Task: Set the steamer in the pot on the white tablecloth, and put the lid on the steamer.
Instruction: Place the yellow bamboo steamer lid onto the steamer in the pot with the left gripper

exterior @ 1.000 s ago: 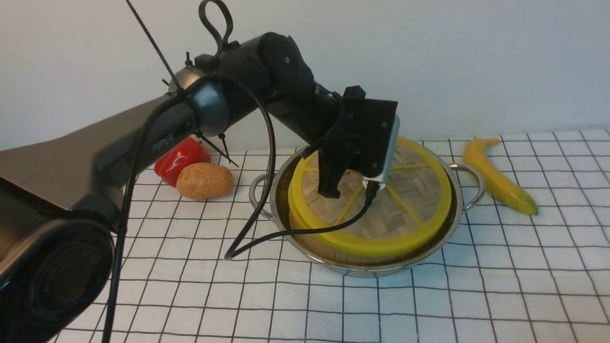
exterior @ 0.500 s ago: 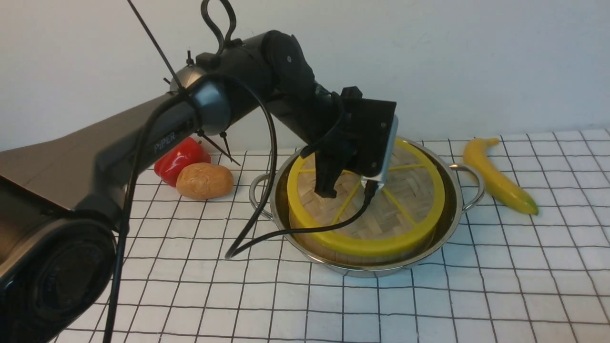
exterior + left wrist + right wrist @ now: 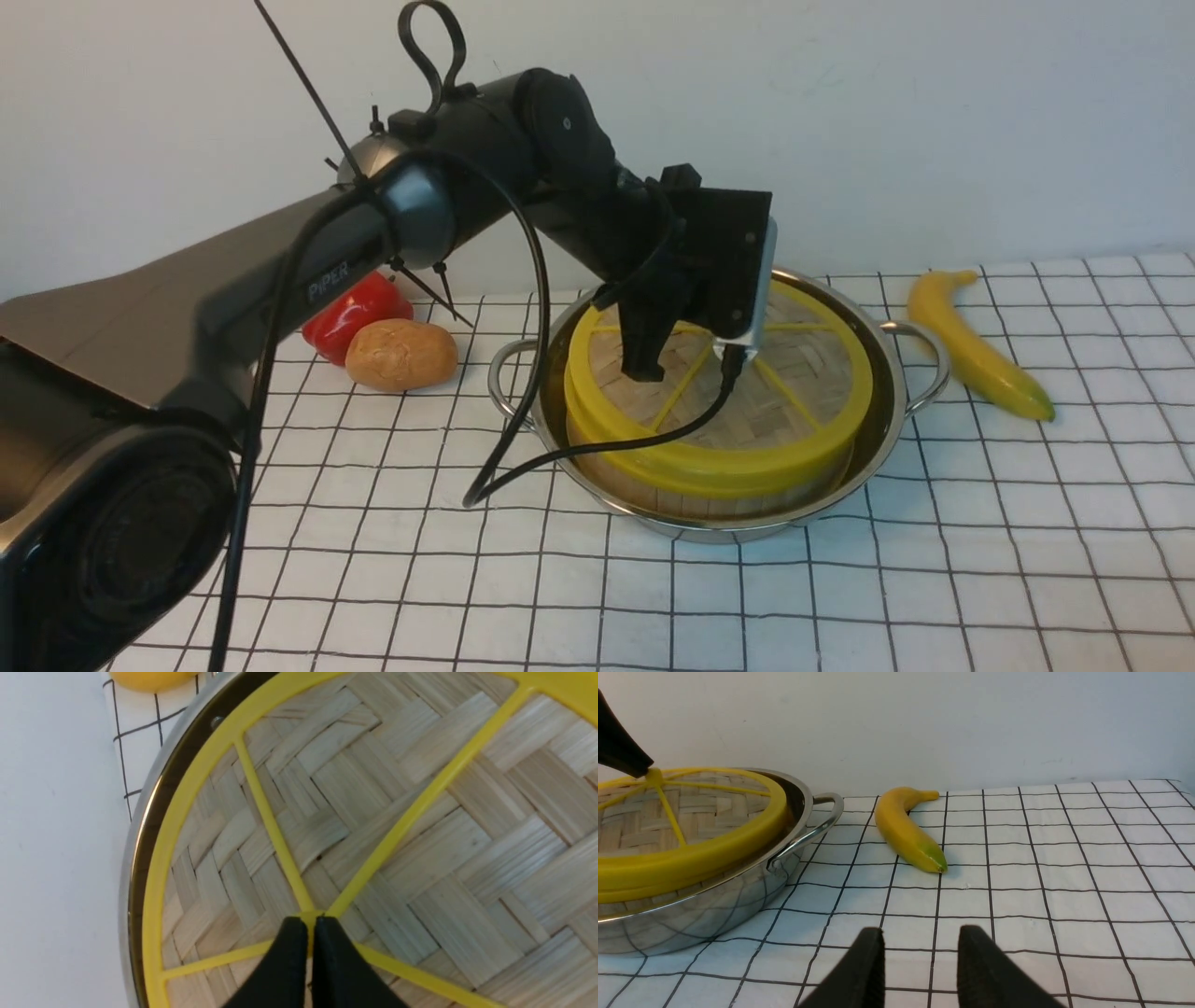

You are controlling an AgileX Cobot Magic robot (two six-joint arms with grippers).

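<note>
Noted centre frame: lid (image 3: 784, 411) flat atop steamer (image 3: 709, 502), nested in pot (image 3: 714, 910) on white tablecloth (image 3: 934, 560). Left pincer (image 3: 308, 926) clenched, tips touching lid's centre, likely seating it; grip unconfirmed. Right pincer (image 3: 922, 933) released, empty, idle.

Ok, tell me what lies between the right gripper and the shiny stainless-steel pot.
Nothing but bare white grid-patterned tablecloth. The right wrist view shows the open right gripper standing apart from the shiny stainless-steel pot.
</note>
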